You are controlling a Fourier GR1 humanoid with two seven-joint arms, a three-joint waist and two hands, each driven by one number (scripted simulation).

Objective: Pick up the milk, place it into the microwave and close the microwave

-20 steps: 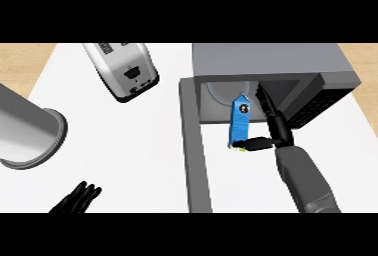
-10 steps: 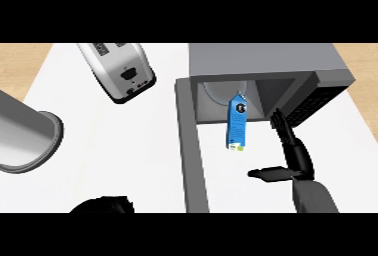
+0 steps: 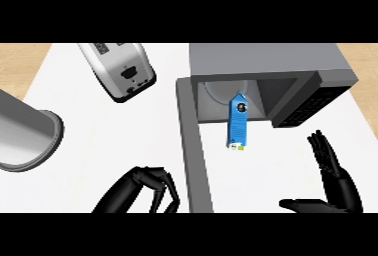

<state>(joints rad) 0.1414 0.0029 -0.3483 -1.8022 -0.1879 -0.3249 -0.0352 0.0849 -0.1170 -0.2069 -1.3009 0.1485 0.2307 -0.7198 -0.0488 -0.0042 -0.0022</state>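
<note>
Right robot hand (image 3: 336, 185) spread, left robot hand (image 3: 148, 187) curled; milk (image 3: 238, 122) lies half inside microwave (image 3: 266, 62).

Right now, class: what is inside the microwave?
The blue milk carton lies partly in the open microwave, against a pale round plate. The roof hides the cavity's back.

1. Two black hands are seen at the lower edge of the head view.
2. The left hand (image 3: 144, 192) is made of glossy black segments, with soft grey highlights along its rounded links.
3. The right hand (image 3: 336, 187) is matte black, its slender fingers (image 3: 325, 152) ribbed by small segments.
</note>
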